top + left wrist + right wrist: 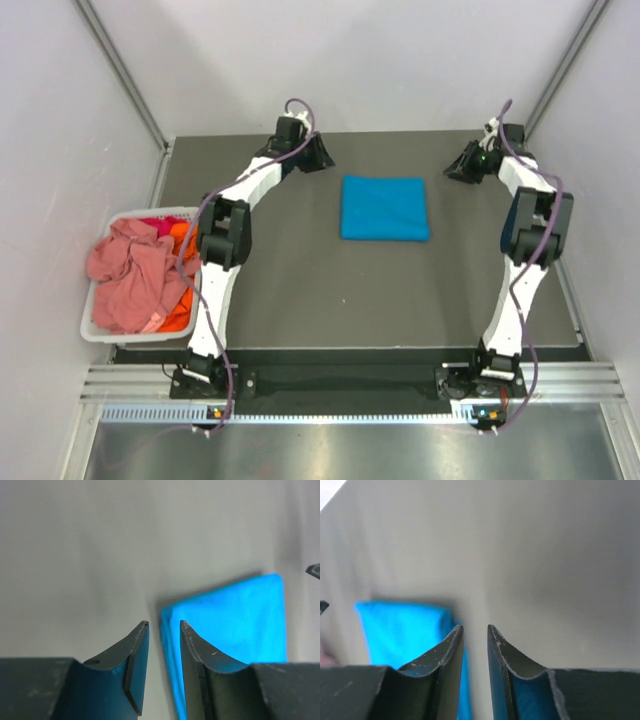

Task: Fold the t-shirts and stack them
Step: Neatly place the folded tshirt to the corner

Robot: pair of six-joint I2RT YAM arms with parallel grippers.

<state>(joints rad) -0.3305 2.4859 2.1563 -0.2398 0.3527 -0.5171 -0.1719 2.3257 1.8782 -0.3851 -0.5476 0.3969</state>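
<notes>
A turquoise-blue t-shirt [385,208] lies folded into a neat rectangle in the middle of the dark table. It also shows in the left wrist view [240,620] and the right wrist view [400,630]. My left gripper [318,155] hovers off the shirt's far left corner. Its jaws [164,625] stand apart with nothing between them. Beyond the shirt's far right corner is my right gripper [462,165], also open [474,627] and empty. A crumpled salmon-pink t-shirt [130,270] lies over an orange one [178,315] and a red one [155,226] in the basket.
The white slatted basket [100,333] stands at the table's left edge, beside the left arm. Pale walls close in the table on the left, back and right. A metal rail runs along the near edge by the arm bases.
</notes>
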